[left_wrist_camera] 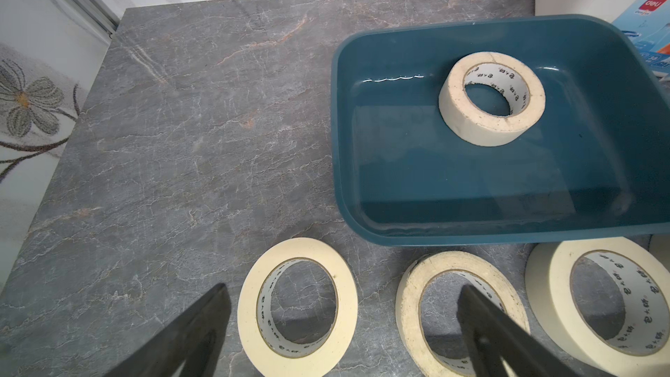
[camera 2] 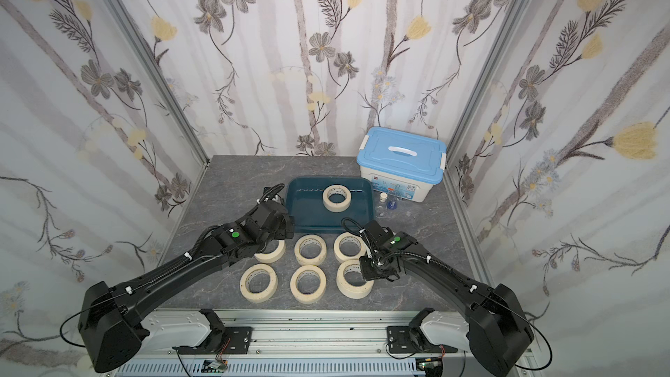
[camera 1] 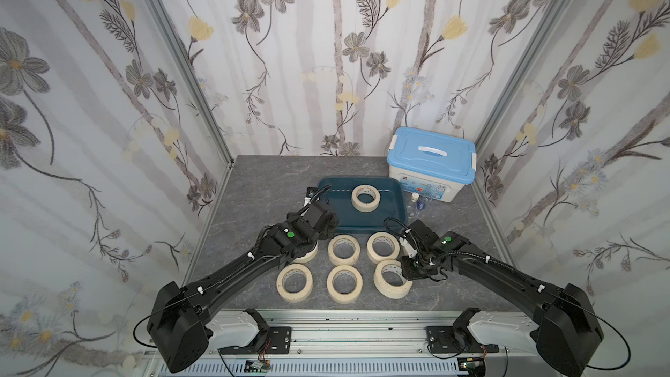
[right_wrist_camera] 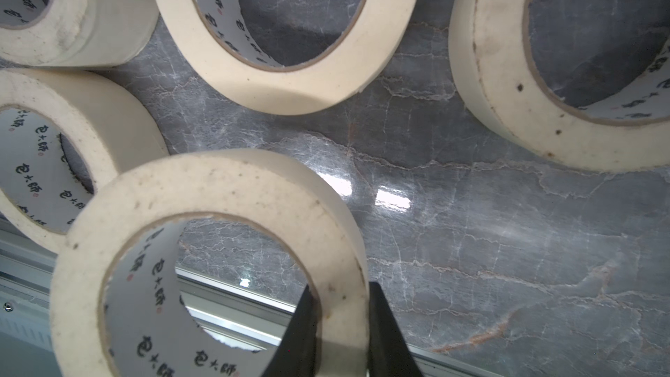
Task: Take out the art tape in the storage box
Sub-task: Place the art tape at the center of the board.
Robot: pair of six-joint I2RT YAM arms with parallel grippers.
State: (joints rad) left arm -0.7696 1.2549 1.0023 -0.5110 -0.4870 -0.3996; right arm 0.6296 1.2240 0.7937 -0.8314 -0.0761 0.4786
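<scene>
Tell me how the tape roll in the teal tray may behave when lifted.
Lying flat in the tray, the tape roll likely will not roll. Its thick wound wall looks stiff enough to pinch. The glossy floor may let it slide.

Left arm (camera 1: 232, 273): matte black, boxy links, with a big rounded shoulder housing at the near end.
Right arm (camera 1: 507, 273): the same black build.
Bases (camera 1: 235, 324): pale grey-white moulded shells on black mounting plates (camera 1: 279, 335) with silver screws.
Markings: a round green dot (camera 1: 290, 235) on each wrist housing.
Cables: black ribbed conduit (camera 1: 258, 244) along each forearm, held by white clips (camera 1: 250, 254); a thin black cable loop (camera 1: 135, 333) at each shoulder.
Left gripper (left_wrist_camera: 344, 288): flat black fingers (left_wrist_camera: 500, 335) tapering to blunt tips.
Right gripper (right_wrist_camera: 340, 290): the same black tapered fingers (right_wrist_camera: 388, 335).
</scene>
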